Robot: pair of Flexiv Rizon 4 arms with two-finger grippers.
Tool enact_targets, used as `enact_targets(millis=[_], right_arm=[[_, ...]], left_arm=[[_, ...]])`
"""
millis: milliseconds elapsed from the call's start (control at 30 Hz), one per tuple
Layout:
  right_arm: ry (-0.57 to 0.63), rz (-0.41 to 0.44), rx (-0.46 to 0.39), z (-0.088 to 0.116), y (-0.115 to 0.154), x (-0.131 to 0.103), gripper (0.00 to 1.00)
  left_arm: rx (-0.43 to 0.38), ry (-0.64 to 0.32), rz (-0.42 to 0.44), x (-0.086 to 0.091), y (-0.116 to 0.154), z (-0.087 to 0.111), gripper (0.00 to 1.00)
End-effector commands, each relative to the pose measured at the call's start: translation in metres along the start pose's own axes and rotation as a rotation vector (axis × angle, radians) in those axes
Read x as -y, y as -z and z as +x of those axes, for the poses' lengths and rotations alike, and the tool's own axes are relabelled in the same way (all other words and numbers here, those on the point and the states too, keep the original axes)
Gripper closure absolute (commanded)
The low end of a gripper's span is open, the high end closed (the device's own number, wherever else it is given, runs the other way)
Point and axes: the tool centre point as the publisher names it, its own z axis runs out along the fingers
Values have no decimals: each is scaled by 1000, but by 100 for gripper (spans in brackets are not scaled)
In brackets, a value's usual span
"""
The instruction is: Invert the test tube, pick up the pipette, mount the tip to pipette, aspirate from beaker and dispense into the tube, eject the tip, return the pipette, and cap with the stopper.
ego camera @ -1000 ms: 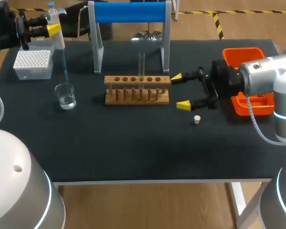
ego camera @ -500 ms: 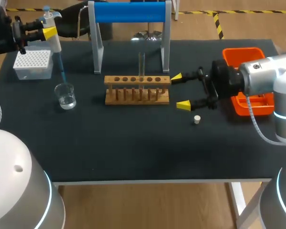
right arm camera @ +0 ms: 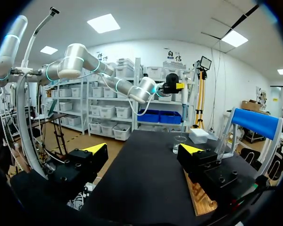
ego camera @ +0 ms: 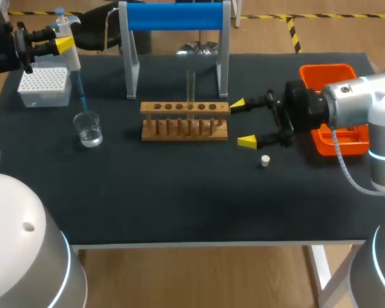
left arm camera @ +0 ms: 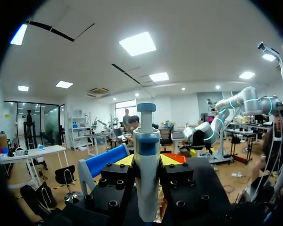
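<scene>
Left gripper: clamped on the pipette, whose blue tip points down just above the beaker (tip box alongside).
Test tube: upright in the wooden rack.
Right gripper: fingers wide apart, holding nothing, at the rack's end.
Stopper: on the table, near the right gripper.

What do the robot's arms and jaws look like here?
The left arm and right arm are silver-grey tubes with glowing light-blue joint rings. A pale cable loops beside the right arm. Black bolted blocks carry black jaws with wedge-shaped yellow tips.
</scene>
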Motion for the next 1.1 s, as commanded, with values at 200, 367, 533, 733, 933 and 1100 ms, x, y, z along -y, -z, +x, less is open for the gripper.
enact_targets(millis=[200, 367, 533, 733, 933, 1100], right_arm=[[0, 2, 0, 1, 1, -1, 0], [0, 2, 0, 1, 1, -1, 0], [0, 2, 0, 1, 1, -1, 0], [4, 81, 64, 6, -17, -8, 0], [14, 166, 142, 6, -49, -18, 0], [-3, 251, 183, 4, -84, -23, 0]], left_arm=[[-1, -1, 2, 0, 1, 0, 100], [-1, -1, 2, 0, 1, 0, 100], [-1, -1, 2, 0, 1, 0, 100], [-1, -1, 2, 0, 1, 0, 100], [-1, -1, 2, 0, 1, 0, 100], [-1, -1, 2, 0, 1, 0, 100]])
